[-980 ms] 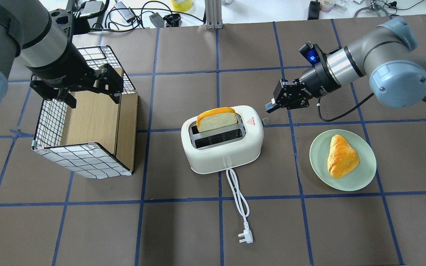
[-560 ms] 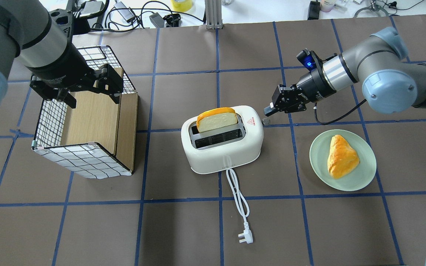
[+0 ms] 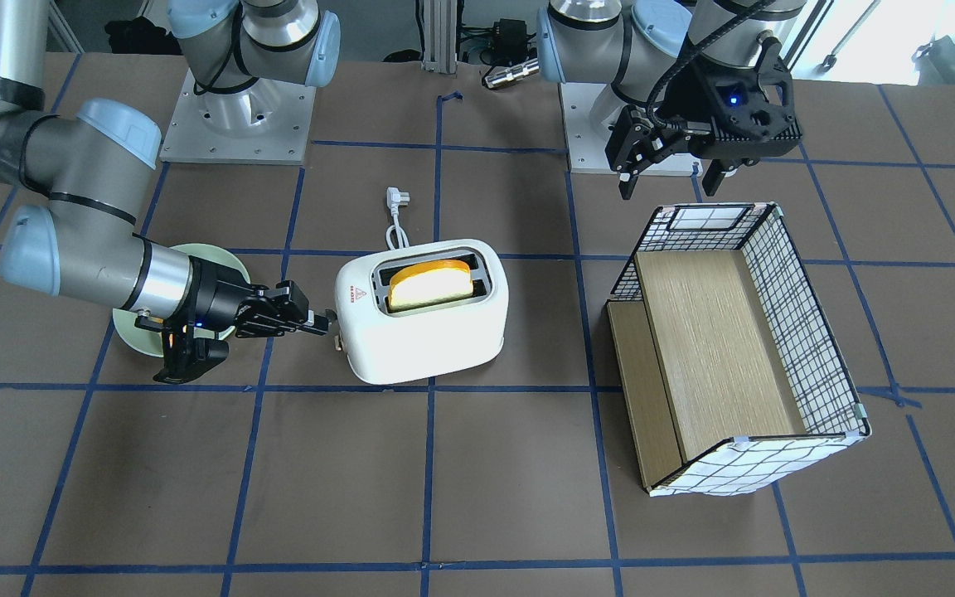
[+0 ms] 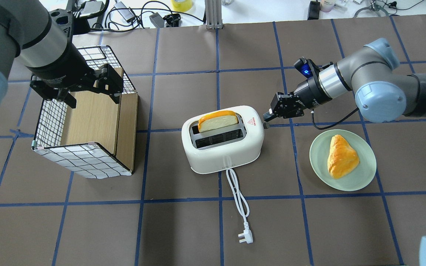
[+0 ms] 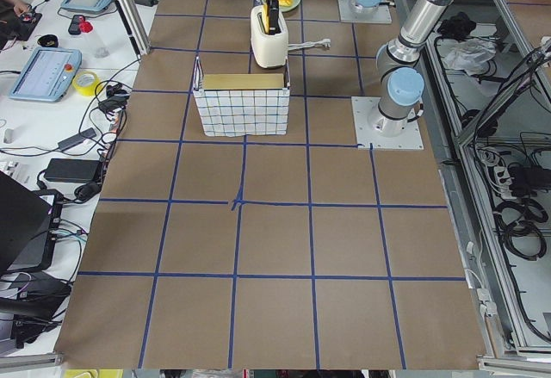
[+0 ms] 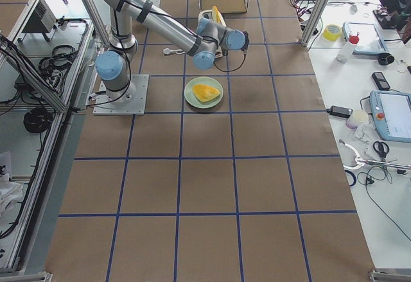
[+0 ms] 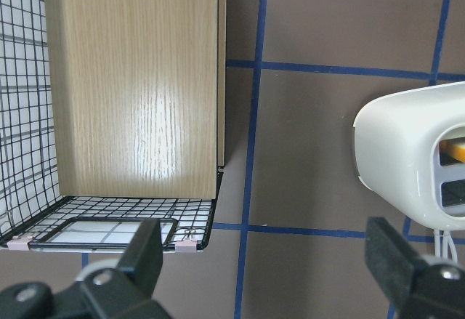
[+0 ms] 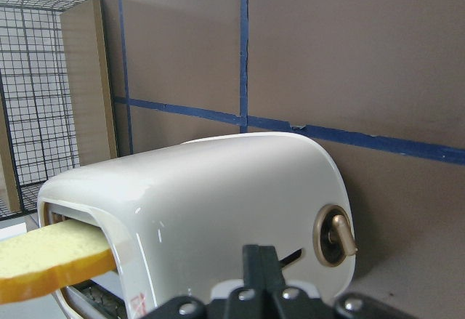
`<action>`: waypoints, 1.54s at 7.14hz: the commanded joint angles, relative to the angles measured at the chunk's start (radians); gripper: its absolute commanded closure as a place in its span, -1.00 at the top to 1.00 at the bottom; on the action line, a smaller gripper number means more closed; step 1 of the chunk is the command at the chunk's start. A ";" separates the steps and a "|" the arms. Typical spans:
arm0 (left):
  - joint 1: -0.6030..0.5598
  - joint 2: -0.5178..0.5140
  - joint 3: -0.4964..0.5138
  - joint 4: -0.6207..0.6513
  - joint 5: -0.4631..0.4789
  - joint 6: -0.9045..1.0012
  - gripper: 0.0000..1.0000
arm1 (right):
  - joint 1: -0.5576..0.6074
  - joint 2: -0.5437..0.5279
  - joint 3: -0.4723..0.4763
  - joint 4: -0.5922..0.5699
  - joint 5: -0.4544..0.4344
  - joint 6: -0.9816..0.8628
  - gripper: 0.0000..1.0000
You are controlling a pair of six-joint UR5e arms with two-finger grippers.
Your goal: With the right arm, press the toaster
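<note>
The white toaster (image 4: 223,147) stands mid-table with a bread slice (image 4: 216,122) sitting low in its far slot. My right gripper (image 4: 266,119) is shut and empty, its tip at the toaster's right end, right over the small lever knob (image 3: 335,343). The front-facing view shows the right gripper (image 3: 327,323) against the toaster (image 3: 424,332). The right wrist view shows the shut fingers (image 8: 260,261) just before the toaster's end and a round dial (image 8: 334,235). My left gripper (image 4: 94,99) is open above the wire basket (image 4: 83,159).
A green plate (image 4: 320,147) with a pastry (image 4: 341,156) lies right of the toaster, under the right arm's reach. The toaster's cord and plug (image 4: 245,238) trail toward the front. The left wrist view shows the basket's wooden floor (image 7: 134,79) and the toaster (image 7: 407,152).
My right gripper has moved down onto the toaster's lever end. The bread slice has sunk lower into the slot. The left arm has not moved.
</note>
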 commanded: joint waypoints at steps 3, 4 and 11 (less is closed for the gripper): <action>0.000 0.000 0.000 0.000 0.000 0.000 1.00 | 0.000 0.017 0.028 -0.062 -0.004 -0.001 -1.00; 0.000 0.000 0.000 0.000 0.000 0.000 1.00 | 0.000 0.024 0.028 -0.073 -0.004 -0.001 -1.00; 0.000 0.000 0.000 0.000 0.000 0.000 1.00 | 0.012 -0.142 -0.068 -0.022 -0.198 0.273 -1.00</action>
